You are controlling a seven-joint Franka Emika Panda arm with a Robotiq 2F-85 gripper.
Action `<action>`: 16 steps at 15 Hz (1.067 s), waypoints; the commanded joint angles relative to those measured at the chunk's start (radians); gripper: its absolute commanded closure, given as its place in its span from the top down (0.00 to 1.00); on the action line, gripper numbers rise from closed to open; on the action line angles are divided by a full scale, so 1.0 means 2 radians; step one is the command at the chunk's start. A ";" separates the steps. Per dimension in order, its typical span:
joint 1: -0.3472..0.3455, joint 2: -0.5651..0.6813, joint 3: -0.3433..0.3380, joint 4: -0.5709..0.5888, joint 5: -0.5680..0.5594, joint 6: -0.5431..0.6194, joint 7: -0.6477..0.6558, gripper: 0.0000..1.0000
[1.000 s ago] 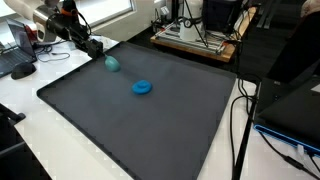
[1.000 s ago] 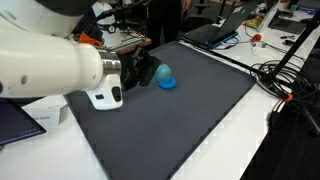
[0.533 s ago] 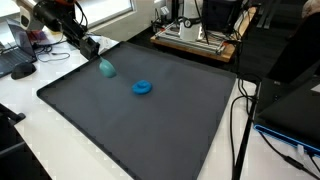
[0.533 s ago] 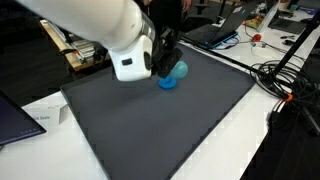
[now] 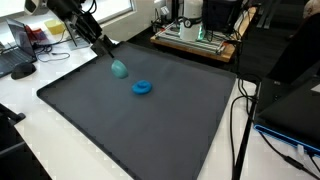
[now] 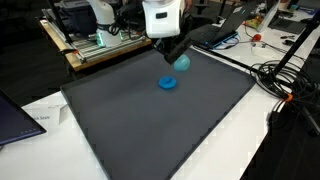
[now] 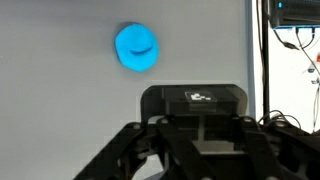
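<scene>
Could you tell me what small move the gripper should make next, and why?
Probably shift the gripper a little toward the blue round dish: it is shut on a teal rounded lump, held over the dark grey mat, and the dish lies close beside it.

Dark mat [image 5: 150,130] on white table [image 5: 40,130], cables [image 5: 238,130] beside

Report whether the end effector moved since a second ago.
Yes. In an exterior view, the end effector went from image-left of the blue disc to above it.

White arm [image 6: 160,15], glossy rounded shell; black boxy gripper [image 6: 179,57], small white label [image 7: 200,97], dark cables [image 5: 78,12].
</scene>
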 commanded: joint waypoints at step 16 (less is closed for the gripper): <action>0.160 -0.204 -0.113 -0.299 -0.045 0.194 0.116 0.22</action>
